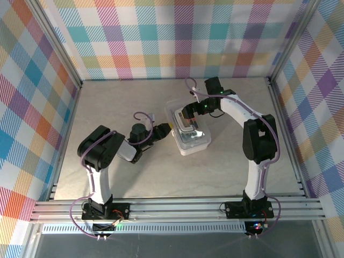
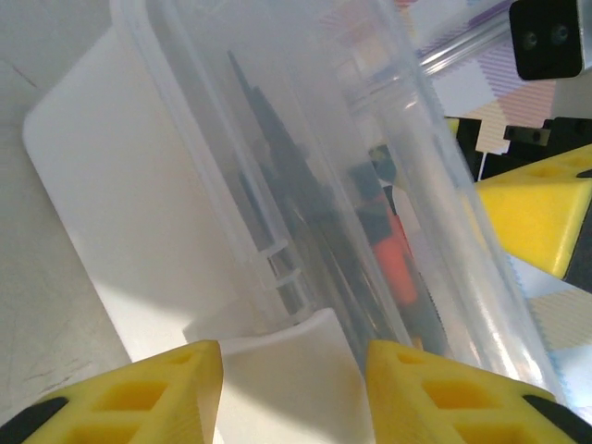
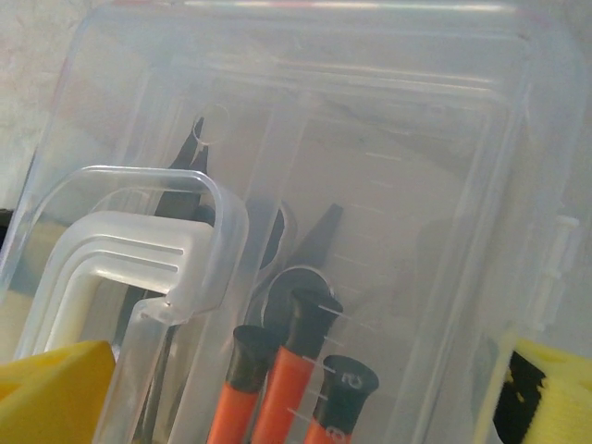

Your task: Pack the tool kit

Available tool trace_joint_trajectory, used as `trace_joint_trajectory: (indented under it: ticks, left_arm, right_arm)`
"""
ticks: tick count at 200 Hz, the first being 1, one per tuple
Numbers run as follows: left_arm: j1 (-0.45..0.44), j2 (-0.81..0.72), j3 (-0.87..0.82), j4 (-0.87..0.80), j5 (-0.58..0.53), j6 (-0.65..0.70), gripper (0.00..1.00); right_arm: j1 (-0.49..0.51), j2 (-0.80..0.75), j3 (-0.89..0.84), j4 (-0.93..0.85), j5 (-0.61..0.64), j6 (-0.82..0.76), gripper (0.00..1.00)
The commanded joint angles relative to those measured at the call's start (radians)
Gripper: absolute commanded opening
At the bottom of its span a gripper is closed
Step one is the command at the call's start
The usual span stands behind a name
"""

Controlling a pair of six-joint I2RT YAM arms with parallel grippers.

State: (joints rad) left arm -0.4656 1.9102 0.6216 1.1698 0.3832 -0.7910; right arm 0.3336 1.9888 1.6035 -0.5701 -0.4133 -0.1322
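Left arm reaches low, left tool straddling a white tab on the case; can't tell if it's pinching. Right arm arches over, right tool spread wide. One case, three orange handles.

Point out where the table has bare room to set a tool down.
Bare: the table far-left, between back wall and left arm; also the near middle, between the arms' bases. Crowded: around the clear case, where both arms meet.

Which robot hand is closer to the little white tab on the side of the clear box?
Left. The left gripper has the white tab right between its fingers, at the side of the box. The right gripper is above the box, over the tools.
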Motion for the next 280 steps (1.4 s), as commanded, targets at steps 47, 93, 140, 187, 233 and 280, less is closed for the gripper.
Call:
trace_joint_trajectory:
  ticks: [47, 93, 140, 187, 233, 280]
  left_arm:
    - [0.058, -0.625, 0.274, -0.989, -0.379, 0.661, 1.0]
    - [0.166, -0.86, 0.178, -1.194, -0.808, 0.676, 1.0]
    - [0.301, -0.946, -0.201, -0.889, -0.851, 0.716, 1.0]
    - [0.319, -0.696, -0.287, -0.595, -0.795, 0.755, 0.99]
    - [0.347, -0.441, -0.177, -0.466, -0.648, 0.812, 0.99]
    - [0.397, -0.332, -0.225, -0.283, -0.565, 0.79, 1.0]
  right_arm:
    - [-0.171, -0.268, 0.12, -0.044, 0.156, 0.078, 0.99]
    - [-0.25, -0.792, -0.603, 0.485, 0.453, 0.153, 0.99]
    - [-0.257, -1.037, -1.247, 0.987, 0.628, 0.132, 0.99]
    - [-0.261, -0.718, -1.259, 1.21, 0.579, 0.174, 0.99]
    - [-0.296, -0.466, -1.179, 1.375, 0.507, 0.154, 0.99]
    - [-0.309, -0.46, -1.198, 1.399, 0.479, 0.152, 0.99]
